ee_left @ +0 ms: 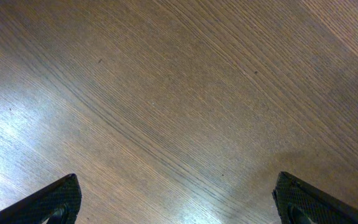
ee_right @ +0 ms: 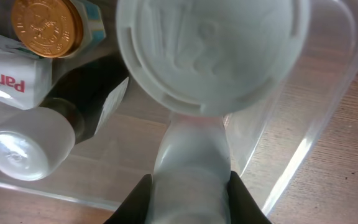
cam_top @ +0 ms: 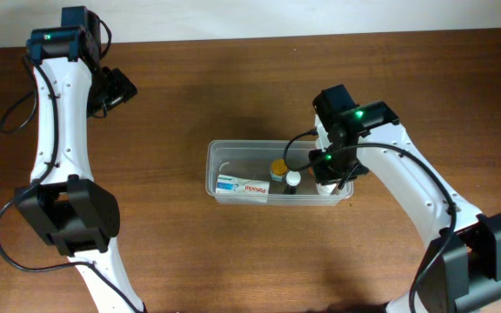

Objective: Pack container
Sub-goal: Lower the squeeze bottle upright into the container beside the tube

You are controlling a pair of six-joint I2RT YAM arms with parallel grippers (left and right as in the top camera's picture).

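Container [cam_top: 212, 170]: mid-worktop, a little toward the right edge, long axis parallel to the front edge. It holds a white box [cam_top: 242, 186] by the near wall, a gold-capped bottle [cam_top: 279, 168] and a dark bottle [cam_top: 293, 180].

Right fingers [cam_top: 329, 178] reach down into its right end, closed on a white bottle [ee_right: 204, 50] by its pale body. The clear end wall is just beside the cap, and I cannot tell the bottle's tilt.

Judgement: release comes next, and the gap to that wall governs it.

Left fingers [cam_top: 118, 87] are near the far-left corner, spread wide and empty over bare wood, well apart. The right arm is nearer.
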